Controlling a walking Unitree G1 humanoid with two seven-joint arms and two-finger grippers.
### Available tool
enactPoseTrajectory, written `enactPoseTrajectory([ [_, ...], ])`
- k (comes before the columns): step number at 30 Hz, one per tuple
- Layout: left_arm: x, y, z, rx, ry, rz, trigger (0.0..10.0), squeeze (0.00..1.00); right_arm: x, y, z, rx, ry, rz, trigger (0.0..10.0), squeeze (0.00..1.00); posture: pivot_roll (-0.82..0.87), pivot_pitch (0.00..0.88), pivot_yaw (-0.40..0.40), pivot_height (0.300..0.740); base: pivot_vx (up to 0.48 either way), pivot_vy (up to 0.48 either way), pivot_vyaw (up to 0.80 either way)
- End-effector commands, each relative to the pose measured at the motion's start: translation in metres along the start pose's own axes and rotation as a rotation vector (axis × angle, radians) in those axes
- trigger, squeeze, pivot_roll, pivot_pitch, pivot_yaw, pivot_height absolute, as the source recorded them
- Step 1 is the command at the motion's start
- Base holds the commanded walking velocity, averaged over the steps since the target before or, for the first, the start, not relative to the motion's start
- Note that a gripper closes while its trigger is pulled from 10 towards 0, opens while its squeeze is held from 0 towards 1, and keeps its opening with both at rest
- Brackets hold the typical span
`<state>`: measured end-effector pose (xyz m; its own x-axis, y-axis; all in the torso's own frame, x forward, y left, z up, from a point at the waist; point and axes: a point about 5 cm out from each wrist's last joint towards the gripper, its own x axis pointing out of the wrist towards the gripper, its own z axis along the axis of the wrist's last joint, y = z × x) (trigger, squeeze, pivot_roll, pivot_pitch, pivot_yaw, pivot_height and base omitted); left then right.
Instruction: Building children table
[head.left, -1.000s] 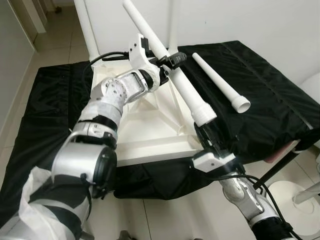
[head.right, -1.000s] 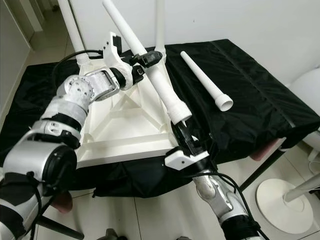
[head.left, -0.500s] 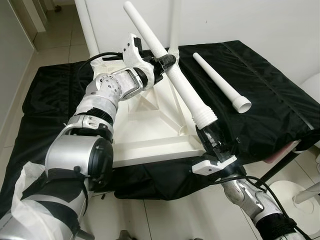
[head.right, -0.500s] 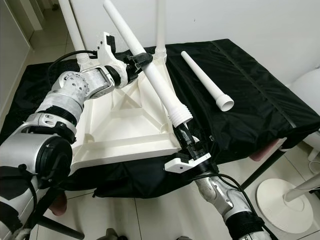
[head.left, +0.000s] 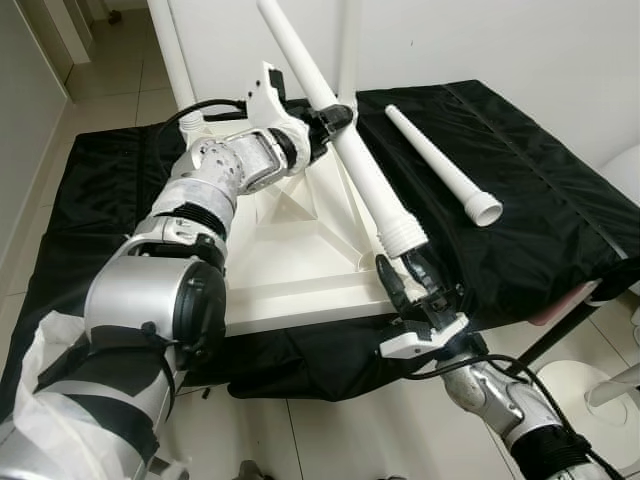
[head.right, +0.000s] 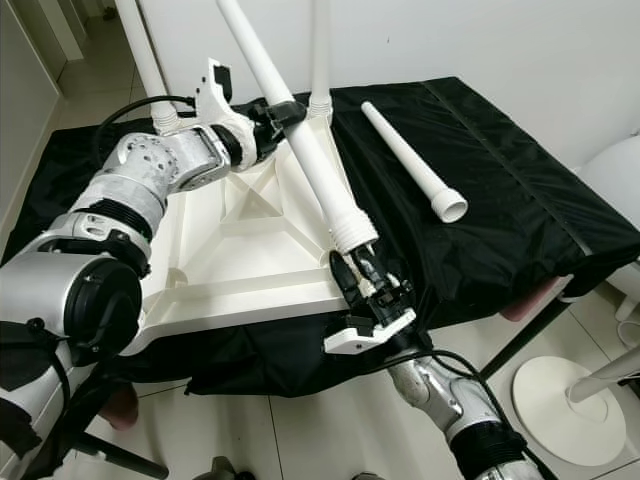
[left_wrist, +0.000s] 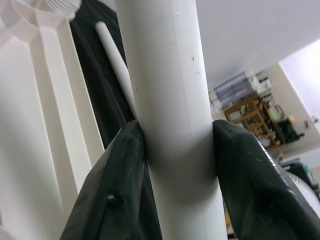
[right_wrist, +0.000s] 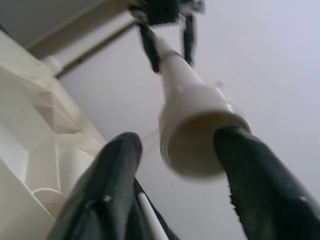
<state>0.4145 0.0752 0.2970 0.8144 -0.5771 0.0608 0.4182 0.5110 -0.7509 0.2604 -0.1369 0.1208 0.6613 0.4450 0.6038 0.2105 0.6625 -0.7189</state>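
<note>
Letting go below: my right gripper (head.left: 412, 283) has opened and dropped just clear of the long white plastic table leg (head.left: 355, 170), whose threaded end hangs over the upturned white tabletop (head.left: 300, 262). Left gripper (left_wrist: 175, 165) stays clamped mid-shaft, ready to steer it socketward.

upturned tabletop (head.left: 300, 250) lies on the cloth (head.left: 530, 200) (loose leg (head.left: 440, 165) to its right).

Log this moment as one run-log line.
left gripper: shut on table leg | right gripper: open below its threaded end | tabletop: upside down
</note>
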Motion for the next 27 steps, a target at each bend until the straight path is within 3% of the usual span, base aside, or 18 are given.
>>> enactPoseTrajectory([
  [1,-0.003,-0.018,0.013,-0.015,-0.053,-0.278,6.8,0.00,-0.003,-0.001,0.002,0.014,0.031,-0.065,10.0,1.00,-0.06,0.033,0.098,0.740,0.000,0.000,0.00],
  [2,-0.003,-0.018,0.013,-0.015,-0.053,-0.278,6.8,0.00,-0.003,-0.001,0.002,0.014,0.031,-0.065,10.0,1.00,-0.06,0.033,0.098,0.740,0.000,0.000,0.00],
  [3,-0.004,-0.018,0.015,-0.024,-0.060,-0.271,10.0,0.00,-0.005,0.001,0.003,0.007,0.037,-0.070,10.0,1.00,-0.06,0.035,0.099,0.740,0.000,0.000,0.00],
  [6,-0.004,-0.016,0.017,-0.029,-0.071,-0.256,10.0,0.00,-0.006,0.001,0.004,0.012,0.050,-0.083,10.0,1.00,-0.06,0.038,0.100,0.740,0.000,0.000,0.00],
  [7,-0.005,-0.015,0.021,-0.033,-0.089,-0.242,10.0,0.00,-0.008,0.001,0.005,0.017,0.066,-0.097,10.0,0.00,-0.06,0.040,0.104,0.740,0.000,0.000,0.00],
  [9,-0.005,-0.015,0.021,-0.033,-0.089,-0.242,10.0,0.00,-0.008,0.001,0.005,0.017,0.066,-0.097,10.0,0.00,-0.06,0.040,0.104,0.740,0.000,0.000,0.00],
  [17,-0.014,-0.006,0.040,0.000,-0.170,-0.192,10.0,0.00,-0.020,-0.014,-0.005,0.099,0.241,-0.248,10.0,0.00,-0.07,0.048,0.108,0.740,0.000,0.000,0.00],
  [21,-0.022,-0.001,0.054,0.053,-0.255,-0.174,10.0,0.00,-0.020,-0.054,-0.024,0.118,0.377,-0.467,10.0,0.00,-0.08,0.049,0.112,0.740,0.000,0.000,0.00],
  [24,-0.023,-0.002,0.058,0.045,-0.277,-0.184,10.0,0.00,-0.019,-0.064,-0.027,0.103,0.404,-0.507,10.0,0.00,-0.09,0.048,0.113,0.740,0.000,0.000,0.00],
  [27,-0.025,-0.006,0.062,0.113,-0.332,-0.191,10.0,0.00,-0.017,-0.078,-0.032,0.104,0.436,-0.568,10.0,0.00,-0.10,0.043,0.117,0.740,0.000,0.000,0.00],
])
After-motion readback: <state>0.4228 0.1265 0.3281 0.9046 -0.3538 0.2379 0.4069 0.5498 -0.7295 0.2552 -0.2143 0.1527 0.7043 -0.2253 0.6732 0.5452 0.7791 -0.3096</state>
